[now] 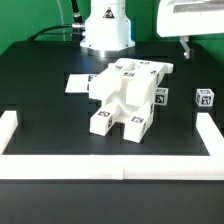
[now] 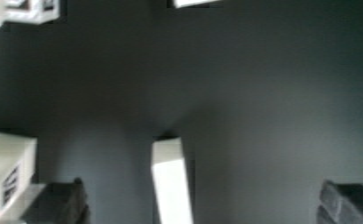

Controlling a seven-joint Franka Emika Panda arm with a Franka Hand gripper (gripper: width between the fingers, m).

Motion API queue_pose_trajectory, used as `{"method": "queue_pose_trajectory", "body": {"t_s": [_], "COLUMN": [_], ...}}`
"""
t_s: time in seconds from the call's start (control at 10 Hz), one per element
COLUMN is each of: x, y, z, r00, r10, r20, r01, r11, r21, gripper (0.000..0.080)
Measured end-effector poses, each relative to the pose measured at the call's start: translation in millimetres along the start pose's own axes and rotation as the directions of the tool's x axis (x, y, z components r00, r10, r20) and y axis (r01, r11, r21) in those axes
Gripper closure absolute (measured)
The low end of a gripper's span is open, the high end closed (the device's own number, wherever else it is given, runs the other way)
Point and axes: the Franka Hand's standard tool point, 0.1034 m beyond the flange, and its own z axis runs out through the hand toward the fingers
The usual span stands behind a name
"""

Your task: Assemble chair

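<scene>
**Gripper spread wide and empty, well off from the chair**

Gripper (image 1: 186, 52) (image 2: 199, 206) of the glossy white arm hangs above the matte black table (image 1: 40, 75) on the exterior view's right, raised clear of the surface. In the wrist view its two dark fingers (image 2: 53, 200) sit at opposite edges of the picture. They are spread wide with nothing clamped between them. Below them lie dark tabletop and a blurred pale strip (image 2: 169, 180); I cannot tell what that strip is.

The chair (image 1: 125, 95) is a joined cluster of matte white plastic bars and blocks bearing square black-and-white tags. It lies in the middle of the table, well apart from the gripper, toward the exterior view's left of it.

Counted:
- **Chair pieces joined:** one cluster.
- **Loose pieces:** two small white tagged cubes. One (image 1: 162, 97) is just beside the cluster on the exterior view's right. The other (image 1: 205, 98) is farther right, apart from both.
- **Marker board:** one thin flat white marker board (image 1: 76, 83) on the table, at the cluster's far side toward the exterior view's left.
- **Border:** one long low white border wall (image 1: 100, 165) along the near edge, with upturned ends at both sides.
</scene>
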Motion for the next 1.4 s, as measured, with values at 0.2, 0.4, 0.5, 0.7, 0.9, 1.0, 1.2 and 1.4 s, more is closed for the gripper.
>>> {"method": "queue_pose_trajectory", "body": {"t_s": [0.2, 0.4, 0.5, 0.7, 0.9, 1.0, 1.2, 1.4], "x": [-13.4, -21.5, -21.0, -21.2, -25.6, -30.1, -34.2, -36.2], "y": [-12.0, -16.4, -15.8, -15.6, -18.9, -18.9, -15.5, -13.5], "z": [13.4, 24.7, 24.6, 25.1, 34.2, 45.2, 54.7, 62.5], "r00": [1.000, 1.000, 1.000, 1.000, 1.000, 1.000, 1.000, 0.999], "r10": [0.003, -0.005, -0.003, -0.003, -0.012, -0.019, -0.020, -0.023], "r20": [0.010, 0.020, 0.019, 0.020, 0.006, 0.006, 0.017, 0.024], "r01": [-0.003, 0.005, 0.004, 0.004, 0.012, 0.019, 0.021, 0.024], "r11": [1.000, 1.000, 1.000, 1.000, 1.000, 1.000, 0.999, 0.999], "r21": [-0.008, -0.018, -0.018, -0.019, -0.018, -0.025, -0.035, -0.044], "gripper": [0.0151, 0.0151, 0.0151, 0.0151, 0.0151, 0.0151, 0.0151, 0.0151]}}
